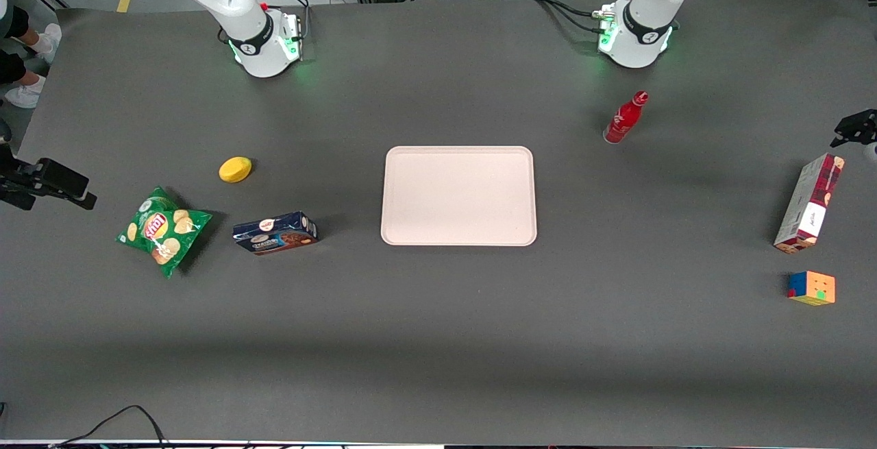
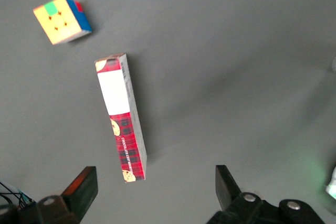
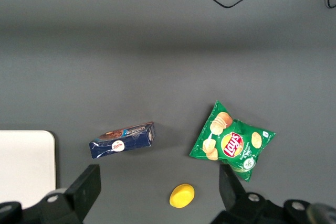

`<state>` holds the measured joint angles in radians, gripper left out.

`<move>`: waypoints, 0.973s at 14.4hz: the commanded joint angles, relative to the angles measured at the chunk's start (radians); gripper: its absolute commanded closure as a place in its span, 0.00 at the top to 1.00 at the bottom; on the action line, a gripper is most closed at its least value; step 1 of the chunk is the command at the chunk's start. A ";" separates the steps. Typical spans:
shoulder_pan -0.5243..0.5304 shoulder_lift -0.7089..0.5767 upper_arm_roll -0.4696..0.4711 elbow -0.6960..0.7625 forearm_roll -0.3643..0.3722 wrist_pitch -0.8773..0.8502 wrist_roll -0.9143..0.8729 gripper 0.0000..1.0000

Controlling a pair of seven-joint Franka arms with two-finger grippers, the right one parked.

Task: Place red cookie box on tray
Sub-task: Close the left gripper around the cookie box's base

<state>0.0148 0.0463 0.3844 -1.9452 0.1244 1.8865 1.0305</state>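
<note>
Red plaid with white panels, the red cookie box [image 1: 809,203] stands on its long narrow edge on the grey table [image 1: 438,339], toward the working arm's end and well apart from the tray [image 1: 458,195], which sits flat in the middle of the table with nothing on it. A puzzle cube [image 1: 812,288] lies near the box, nearer to the front camera. A red bottle [image 1: 625,118] stands upright between the tray and the working arm's base. The gripper [image 2: 156,190] hangs above the table with its two fingers [image 2: 82,187] spread wide and holding nothing; in the wrist view the near end of the red cookie box [image 2: 122,115] lies between them, lower down and untouched, with the puzzle cube [image 2: 61,19] past its other end
</note>
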 commanded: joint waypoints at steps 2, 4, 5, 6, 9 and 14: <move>0.031 -0.017 0.036 -0.167 0.001 0.231 0.039 1.00; 0.062 0.016 0.034 -0.207 0.001 0.351 0.042 1.00; 0.068 0.041 0.036 -0.213 0.001 0.394 0.049 1.00; 0.077 0.065 0.034 -0.212 -0.003 0.422 0.051 1.00; 0.093 0.124 0.034 -0.212 -0.060 0.502 0.095 1.00; 0.100 0.254 0.034 -0.190 -0.245 0.600 0.266 1.00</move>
<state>0.1069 0.2382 0.4211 -2.1583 -0.0575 2.4320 1.2161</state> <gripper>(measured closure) 0.000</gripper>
